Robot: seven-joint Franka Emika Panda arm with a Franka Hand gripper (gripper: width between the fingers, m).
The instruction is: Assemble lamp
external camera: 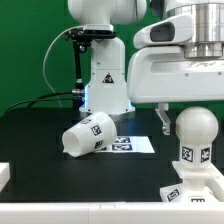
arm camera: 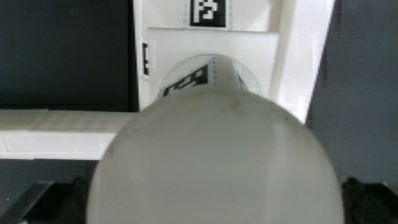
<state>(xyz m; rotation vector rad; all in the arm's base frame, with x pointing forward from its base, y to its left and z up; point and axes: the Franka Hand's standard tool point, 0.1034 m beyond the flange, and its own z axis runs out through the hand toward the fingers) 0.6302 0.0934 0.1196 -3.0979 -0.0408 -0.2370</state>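
The lamp's rounded bulb (external camera: 196, 128) stands upright on the flat base (external camera: 192, 196) at the exterior view's right, both bearing square tags. In the wrist view the bulb (arm camera: 222, 150) fills the middle, with the base and its tag (arm camera: 208, 12) beyond it. My gripper (external camera: 190, 116) hangs over the bulb with one grey finger (external camera: 164, 116) a little apart from the bulb's left side. The other finger is hidden. The jaws stand on either side of the bulb. The tapered shade (external camera: 88, 135) lies on its side at centre left.
The marker board (external camera: 138, 144) lies flat next to the shade. The robot's white body (external camera: 104, 85) stands at the back with a black cable trailing to the exterior view's left. A white edge (external camera: 4, 176) shows at the front left.
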